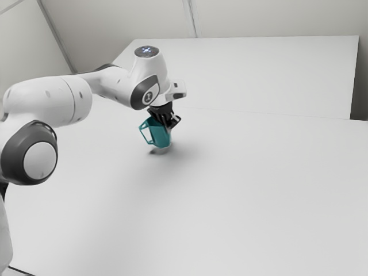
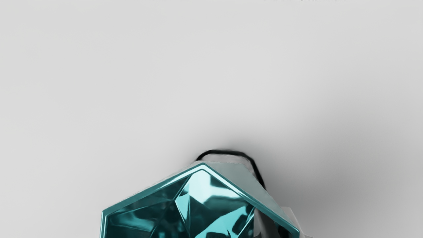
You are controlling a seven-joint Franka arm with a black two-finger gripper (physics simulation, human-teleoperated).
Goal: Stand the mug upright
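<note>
One mug (image 1: 158,134), mouth up, under the gripper (image 1: 168,127); handle (image 1: 143,135) toward the ext. view's left. Hand state: narrow, clamped on the mug's wall AFAICT, one finger (image 2: 265,226) inside the mouth, the other outside. Body looks near upright w/ a slight lean. Base is at or just above the table (image 1: 247,190); can't tell if it's flat down, as the dark patch by the base could be contact shadow or a small gap.

Step in hand, I'd judge: the last of the righting, seating the base. Next move calls for taking out any lean, easing down till the base sits flat, then opening & backing straight up. Risk: w/ a finger inside, a sideways exit could snag the rim & tip it.
</note>
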